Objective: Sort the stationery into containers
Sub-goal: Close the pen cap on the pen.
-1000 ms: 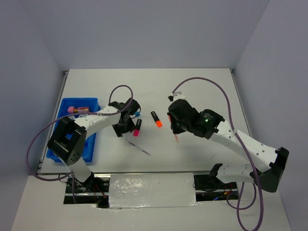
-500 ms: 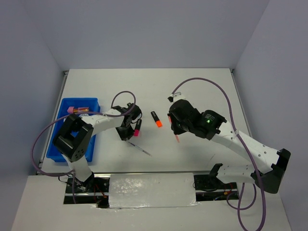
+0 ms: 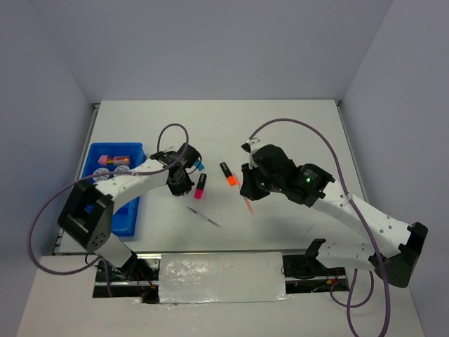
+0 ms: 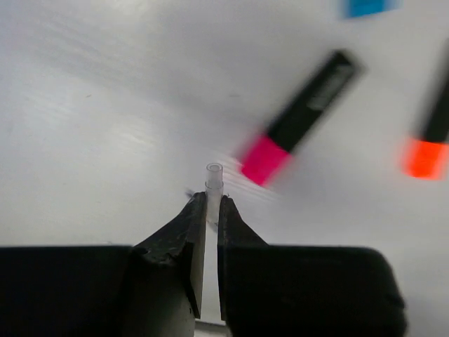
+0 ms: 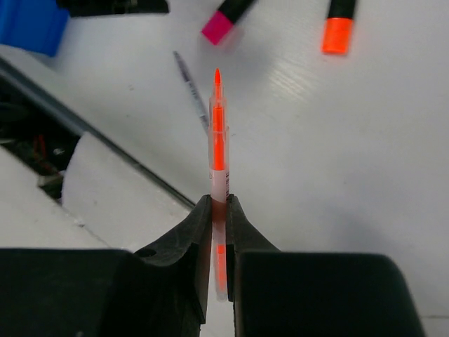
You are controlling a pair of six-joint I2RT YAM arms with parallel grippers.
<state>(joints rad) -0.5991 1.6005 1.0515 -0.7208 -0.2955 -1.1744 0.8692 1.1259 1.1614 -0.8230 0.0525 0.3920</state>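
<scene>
The pink highlighter, orange highlighter and thin pen clutter mid-table; the far table lies open.

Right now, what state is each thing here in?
Left hand: shut on a clear tube.
Right hand: shut on orange pen.
Pink highlighter: lying free.
Orange highlighter: lying free.
Blue highlighter: lying free, partly hidden.
Thin pen: lying free.
Tray: holds a pink cylinder.
</scene>
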